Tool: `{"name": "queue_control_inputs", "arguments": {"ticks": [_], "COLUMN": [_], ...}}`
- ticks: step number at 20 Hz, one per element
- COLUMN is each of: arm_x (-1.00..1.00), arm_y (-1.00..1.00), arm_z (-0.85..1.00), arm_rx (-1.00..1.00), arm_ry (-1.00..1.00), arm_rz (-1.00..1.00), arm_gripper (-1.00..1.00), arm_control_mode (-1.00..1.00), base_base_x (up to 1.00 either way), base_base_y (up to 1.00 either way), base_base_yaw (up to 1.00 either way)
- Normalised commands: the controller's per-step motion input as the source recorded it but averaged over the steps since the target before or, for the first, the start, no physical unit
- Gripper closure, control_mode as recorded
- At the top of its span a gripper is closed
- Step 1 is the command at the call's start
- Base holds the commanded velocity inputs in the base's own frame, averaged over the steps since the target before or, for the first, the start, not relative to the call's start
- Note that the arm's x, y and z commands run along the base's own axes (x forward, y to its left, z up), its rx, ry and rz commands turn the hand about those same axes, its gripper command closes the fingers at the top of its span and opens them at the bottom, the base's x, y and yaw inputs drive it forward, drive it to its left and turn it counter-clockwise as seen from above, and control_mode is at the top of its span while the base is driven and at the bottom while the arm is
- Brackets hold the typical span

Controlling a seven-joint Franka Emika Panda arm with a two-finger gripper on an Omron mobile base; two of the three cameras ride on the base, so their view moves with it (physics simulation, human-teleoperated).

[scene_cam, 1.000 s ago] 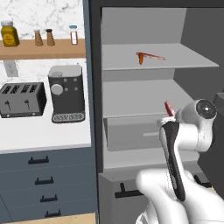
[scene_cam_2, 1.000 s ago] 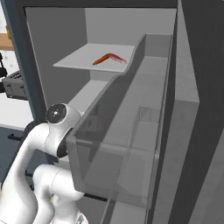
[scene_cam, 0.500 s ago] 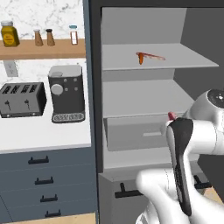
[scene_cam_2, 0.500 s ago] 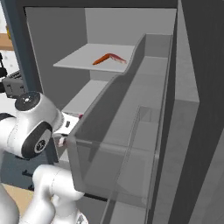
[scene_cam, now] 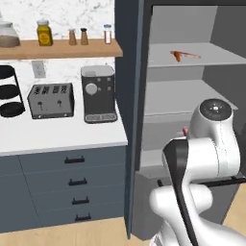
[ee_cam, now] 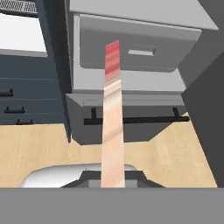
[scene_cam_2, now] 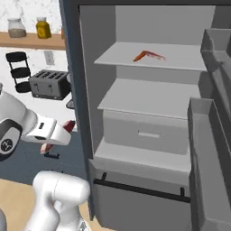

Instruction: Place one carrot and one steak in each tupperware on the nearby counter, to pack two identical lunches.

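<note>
The fingers [scene_cam_2: 67, 128] are clenched on a thin flat steak [ee_cam: 111, 118], red at its far end and pale pink lower down. In the hand view the steak sticks straight out and covers the fingers, so they are hard to see. In the right base view a small red tip of it pokes out past the white hand, in front of the white counter's edge and the blue-grey drawers. In the left base view the big white arm hides nearly all of it.

Another small orange carrot [scene_cam_2: 140, 56] and a reddish strip lie together on the top grey shelf [scene_cam_2: 180, 61] of the open cabinet, well apart from the hand. They are too small to tell apart clearly. Below sit a second bare shelf and a grey drawer [scene_cam_2: 144, 133].

The white counter [scene_cam: 57, 137] stands left of the cabinet, over dark blue-grey drawers with black bar handles. On it are a grey toaster [scene_cam: 50, 100] and a dark coffee machine [scene_cam: 98, 93]. A wooden shelf [scene_cam: 62, 48] above holds little jars
</note>
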Motion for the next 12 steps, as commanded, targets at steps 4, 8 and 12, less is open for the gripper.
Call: {"name": "queue_control_inputs", "arguments": {"ticks": [4, 8, 12], "arm_x": [0.0, 0.0, 0.0], "arm_y": [0.0, 0.0, 0.0], "arm_z": [0.0, 0.0, 0.0], "arm_rx": [0.0, 0.0, 0.0], "arm_ry": [0.0, 0.0, 0.0], "arm_rz": [0.0, 0.0, 0.0], "arm_gripper": [1.0, 1.0, 1.0], "arm_control_mode": [1.0, 1.0, 1.0], "base_base_x": [-0.25, 0.0, 0.0], "base_base_y": [1.0, 1.0, 1.0], "base_base_yaw": [-0.04, 0.0, 0.0]}}
